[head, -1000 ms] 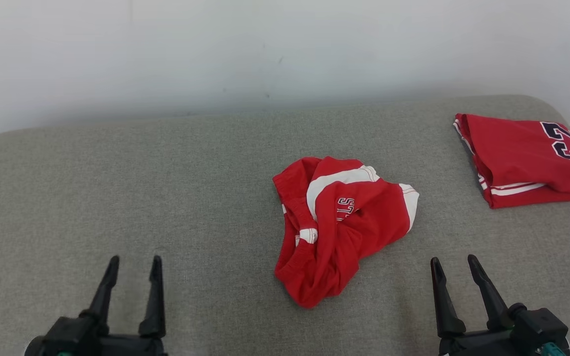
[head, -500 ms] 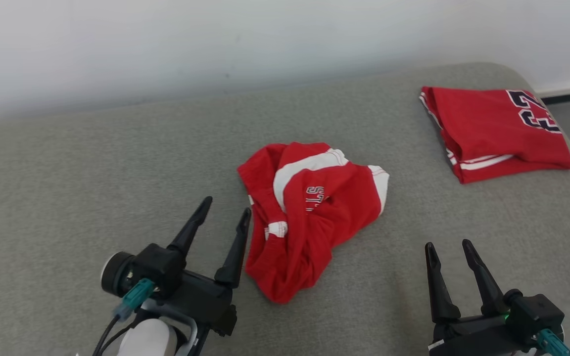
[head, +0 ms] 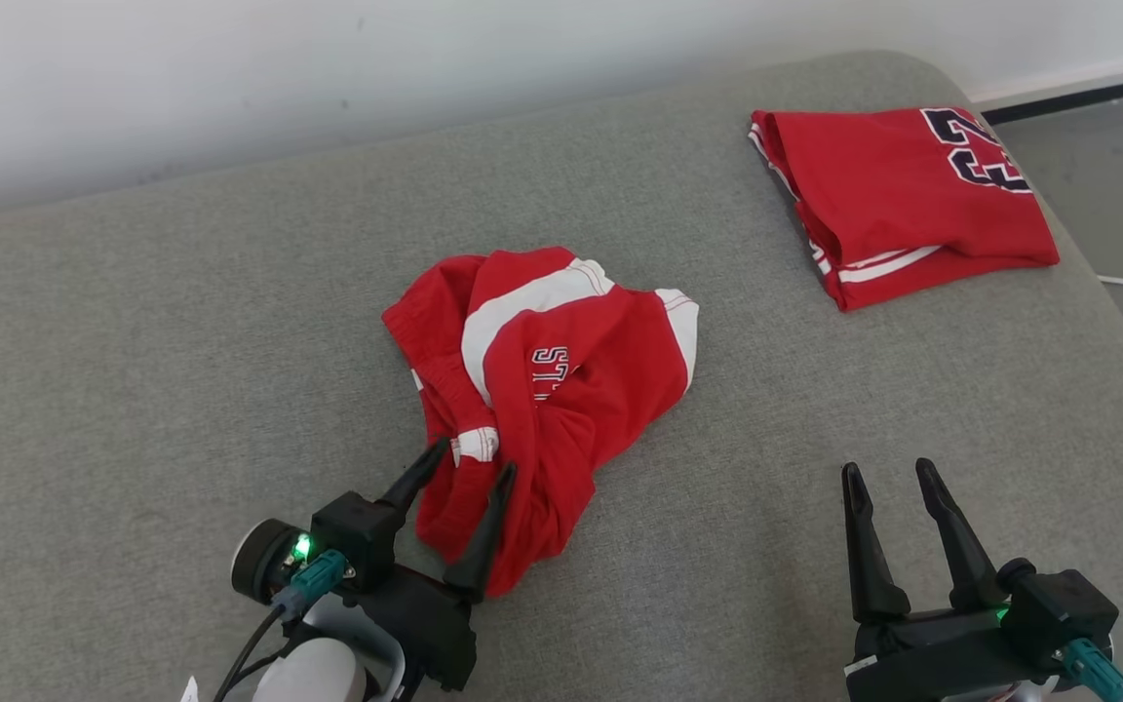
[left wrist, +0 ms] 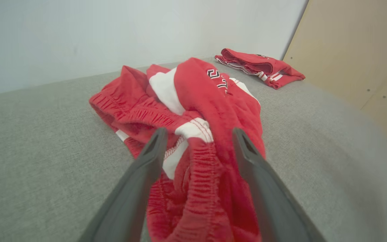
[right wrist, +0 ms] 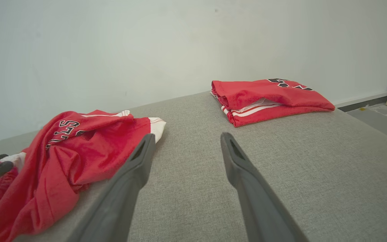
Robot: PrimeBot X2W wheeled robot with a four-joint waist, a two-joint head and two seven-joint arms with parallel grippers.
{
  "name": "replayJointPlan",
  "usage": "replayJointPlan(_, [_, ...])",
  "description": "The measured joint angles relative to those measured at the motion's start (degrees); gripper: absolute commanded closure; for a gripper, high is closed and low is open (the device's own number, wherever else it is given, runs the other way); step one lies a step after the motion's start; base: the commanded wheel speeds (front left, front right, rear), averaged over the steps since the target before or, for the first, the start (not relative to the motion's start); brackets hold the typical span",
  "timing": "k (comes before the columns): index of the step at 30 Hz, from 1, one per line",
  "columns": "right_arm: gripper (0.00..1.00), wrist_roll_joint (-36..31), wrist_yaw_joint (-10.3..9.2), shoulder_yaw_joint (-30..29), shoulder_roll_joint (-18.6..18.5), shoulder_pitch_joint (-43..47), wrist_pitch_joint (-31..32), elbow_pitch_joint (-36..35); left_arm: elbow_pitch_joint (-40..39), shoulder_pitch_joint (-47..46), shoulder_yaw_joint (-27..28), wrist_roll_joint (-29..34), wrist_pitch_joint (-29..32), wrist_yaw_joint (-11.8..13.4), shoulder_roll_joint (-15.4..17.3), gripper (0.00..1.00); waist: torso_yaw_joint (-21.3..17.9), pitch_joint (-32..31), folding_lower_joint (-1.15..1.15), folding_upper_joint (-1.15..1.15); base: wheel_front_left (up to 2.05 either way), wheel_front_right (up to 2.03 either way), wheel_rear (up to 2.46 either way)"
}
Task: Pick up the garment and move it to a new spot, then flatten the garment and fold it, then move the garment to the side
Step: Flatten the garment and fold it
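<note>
Barely begun: garment [head: 542, 390] not yet lifted
left gripper [head: 474, 456] straddles its 7 o'clock edge, fingers [head: 488, 526] spread; right gripper [head: 887, 466] released at 4 o'clock; folding ahead

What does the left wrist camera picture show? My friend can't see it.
The left gripper, open, straddles the near fold of a crumpled red garment on a grey cushion. A folded red jersey lies farther back.
</note>
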Motion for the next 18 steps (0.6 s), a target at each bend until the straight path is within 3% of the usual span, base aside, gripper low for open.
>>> replayJointPlan(2, [0.0, -0.01, 0.0, -0.24, 0.03, 0.0, -0.01, -0.05, 1.38, -0.2, -0.58, -0.71, -0.01, -0.01, 0.05, 0.93, -0.41, 0.41, 0.0, 0.0, 0.0, 0.0, 0.0])
replayJointPlan(3, [0.0, -0.02, 0.0, -0.32, 0.04, 0.0, -0.01, -0.08, 2.09, -0.4, -0.81, -0.97, 0.0, -0.01, 0.11, 1.0, -0.56, 0.57, 0.0, 0.0, 0.0, 0.0, 0.0])
replayJointPlan(9, [0.0, -0.19, 0.0, -1.12, 0.24, -0.2, 0.0, -0.25, 2.11, -1.78, -1.15, -1.83, 0.0, -0.01, 0.44, 1.0, -0.32, 0.72, -0.01, 0.0, 0.0, 0.0, 0.0])
replayJointPlan(18, [0.0, -0.45, 0.0, -1.36, 0.38, 0.18, -0.01, -0.22, -5.91, -1.98, 5.08, -1.2, 0.0, 0.43, 1.57, 1.0, 3.45, -0.24, -0.01, 0.0, 0.0, 0.0, 0.0])
